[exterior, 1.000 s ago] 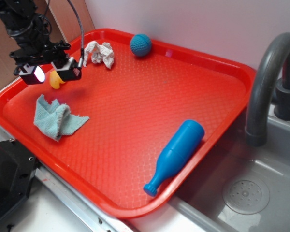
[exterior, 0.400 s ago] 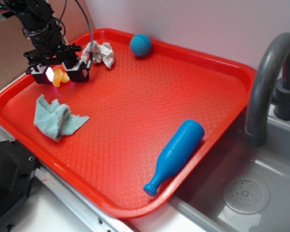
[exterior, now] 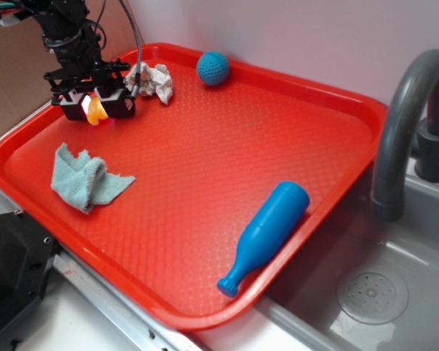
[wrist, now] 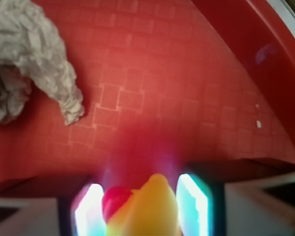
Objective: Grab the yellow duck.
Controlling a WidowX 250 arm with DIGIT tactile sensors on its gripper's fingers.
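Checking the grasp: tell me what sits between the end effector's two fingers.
The yellow duck sits between the end effector's lit fingers, clearest in the wrist view. The exterior view shows the duck there too.

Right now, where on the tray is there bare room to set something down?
The wide middle of the tray, between cloth, ball and bottle. Crowded at the far-left corner: gripper, duck, rag.

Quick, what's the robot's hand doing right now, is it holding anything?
Hand: open, its fingers on either side of the yellow duck; whether they are pressing on it yet cannot be told.
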